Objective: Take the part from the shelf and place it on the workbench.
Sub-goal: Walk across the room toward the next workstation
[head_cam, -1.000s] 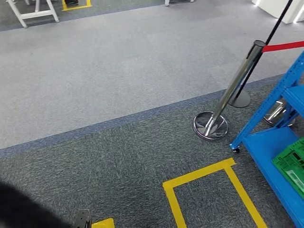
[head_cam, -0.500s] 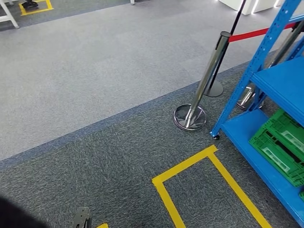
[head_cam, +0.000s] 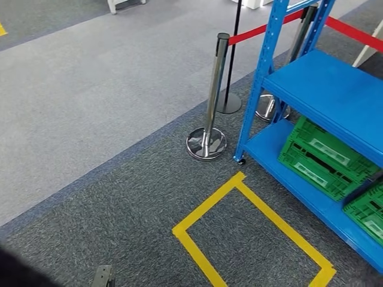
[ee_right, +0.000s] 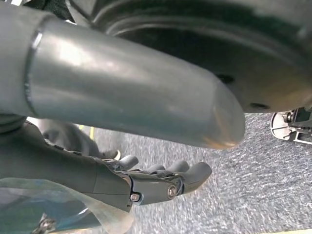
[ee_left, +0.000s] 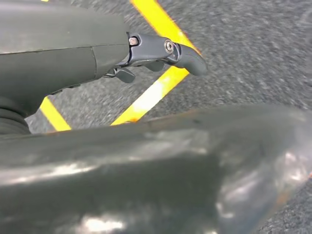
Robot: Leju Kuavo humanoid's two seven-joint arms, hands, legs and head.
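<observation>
Facing the shelf, I see green crates on its bottom level but cannot make out the part. Left hand and right hand hang empty, fingers loosely extended. The stanchion stands near; I could clip it.
</observation>
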